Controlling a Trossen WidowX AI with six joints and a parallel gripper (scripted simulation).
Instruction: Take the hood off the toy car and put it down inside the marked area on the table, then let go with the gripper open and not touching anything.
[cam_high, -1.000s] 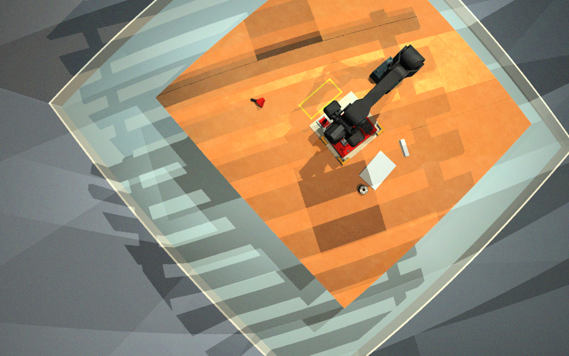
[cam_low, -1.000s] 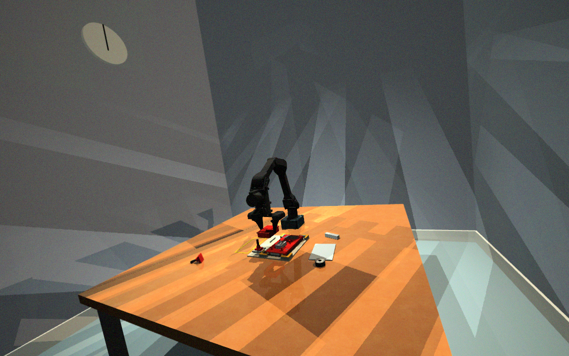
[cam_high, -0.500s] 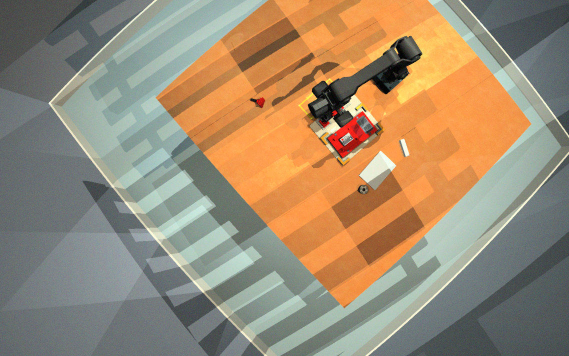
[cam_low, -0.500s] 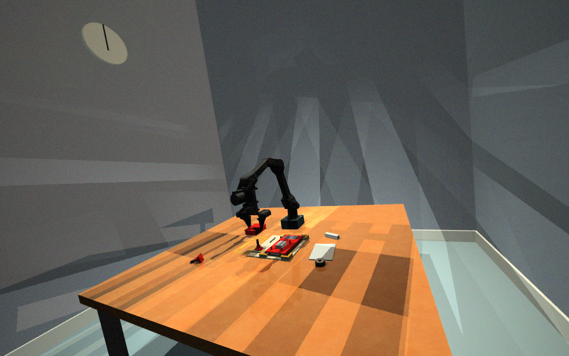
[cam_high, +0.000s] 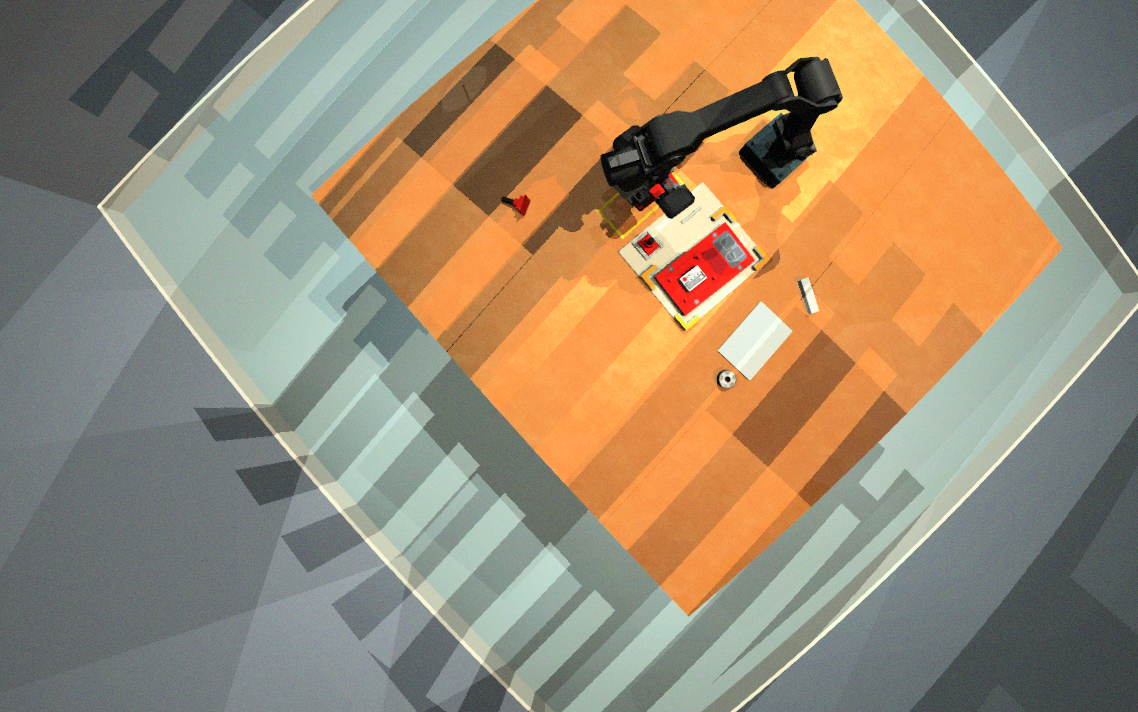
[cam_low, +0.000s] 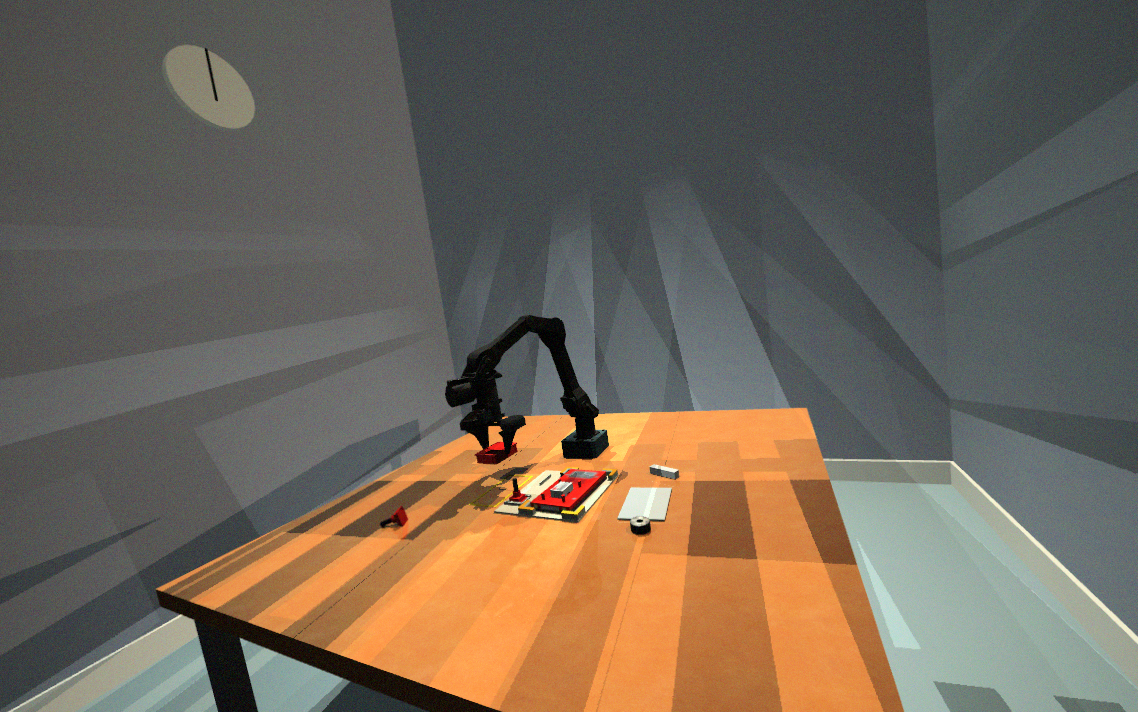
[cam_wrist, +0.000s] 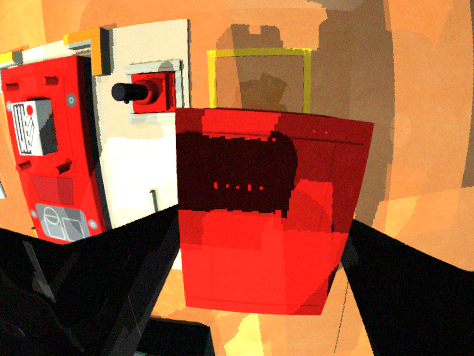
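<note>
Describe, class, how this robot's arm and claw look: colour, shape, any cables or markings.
The arm is matte black all over, built of slim links with rounded joints, on a dark blocky base. Its claw has two black tapering fingers. No cables or markings are visible.

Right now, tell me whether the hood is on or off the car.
Off: the hand holds the red hood in the air, beside the car.

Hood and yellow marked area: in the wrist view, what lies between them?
Nothing. In the wrist view the red hood, held in the gripper, covers the near part of the yellow marked area; the white board lies beside it.
</note>
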